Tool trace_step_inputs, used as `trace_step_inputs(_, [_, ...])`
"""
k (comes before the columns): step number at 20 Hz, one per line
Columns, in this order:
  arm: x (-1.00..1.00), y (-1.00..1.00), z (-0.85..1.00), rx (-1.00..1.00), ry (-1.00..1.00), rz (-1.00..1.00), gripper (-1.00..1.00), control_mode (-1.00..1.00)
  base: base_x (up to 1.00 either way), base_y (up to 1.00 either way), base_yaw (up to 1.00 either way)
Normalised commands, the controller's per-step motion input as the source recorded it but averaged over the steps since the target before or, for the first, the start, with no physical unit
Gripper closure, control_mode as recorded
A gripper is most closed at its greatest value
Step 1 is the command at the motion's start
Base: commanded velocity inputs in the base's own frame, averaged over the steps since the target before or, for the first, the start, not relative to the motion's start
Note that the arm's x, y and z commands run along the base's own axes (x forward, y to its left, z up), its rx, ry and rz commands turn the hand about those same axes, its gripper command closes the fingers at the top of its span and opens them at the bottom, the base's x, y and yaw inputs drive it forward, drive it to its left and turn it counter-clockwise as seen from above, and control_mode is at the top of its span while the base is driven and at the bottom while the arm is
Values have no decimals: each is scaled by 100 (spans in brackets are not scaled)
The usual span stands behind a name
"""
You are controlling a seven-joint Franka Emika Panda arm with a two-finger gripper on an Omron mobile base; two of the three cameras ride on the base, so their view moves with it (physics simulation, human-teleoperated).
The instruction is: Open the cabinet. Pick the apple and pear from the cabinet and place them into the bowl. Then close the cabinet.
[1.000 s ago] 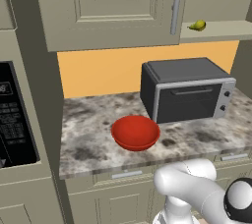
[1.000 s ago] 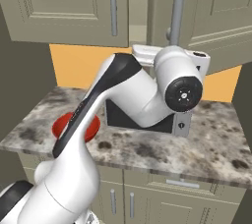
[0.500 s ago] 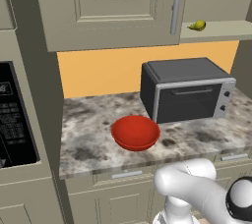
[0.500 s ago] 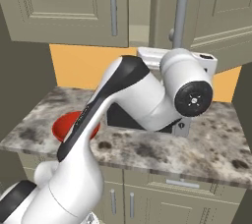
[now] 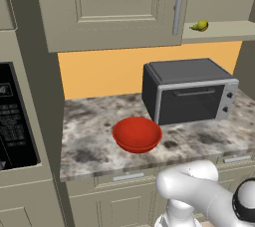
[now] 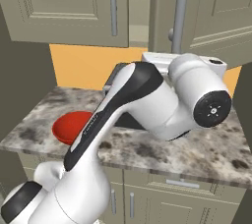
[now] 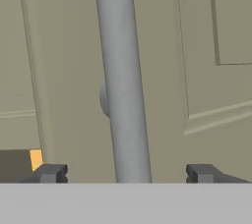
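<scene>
The cabinet has its left door closed, and its right door stands swung open toward me. In the hand view my gripper is open, its dark fingertips wide apart on either side of that door's vertical grey bar handle without touching it. The same handle rises just above my white hand in the right base view. The yellow-green pear lies on the exposed cabinet shelf. The red bowl sits on the marble counter, left of the oven. The apple is out of view.
A dark grey toaster oven stands on the counter under the open shelf. A black appliance is set into the tall unit at the left. Drawers with small handles run below the counter edge.
The fingers have parted from the bar handle and let it go. My hand has shifted right in the right base view.
</scene>
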Motion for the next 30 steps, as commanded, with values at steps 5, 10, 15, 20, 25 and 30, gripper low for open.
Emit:
trace_step_inputs(5, [-50, 7, 0, 0, -3, 0, -100, -100, 0, 0, 0])
trace_step_inputs(10, [-41, 50, 0, -3, -4, -3, -100, -100, 0, 0, 0])
trace_step_inputs(15, [-3, 90, 0, -7, -2, -11, -100, -100, 0, 0, 0])
trace_step_inputs(20, [-3, 77, 0, -5, -5, -13, -100, -100, 0, 0, 0])
trace_step_inputs(25, [4, 64, 0, -2, -1, -19, -100, -100, 0, 0, 0])
trace_step_inputs(30, [37, 53, 0, 0, 0, -25, -100, -100, 0, 0, 0])
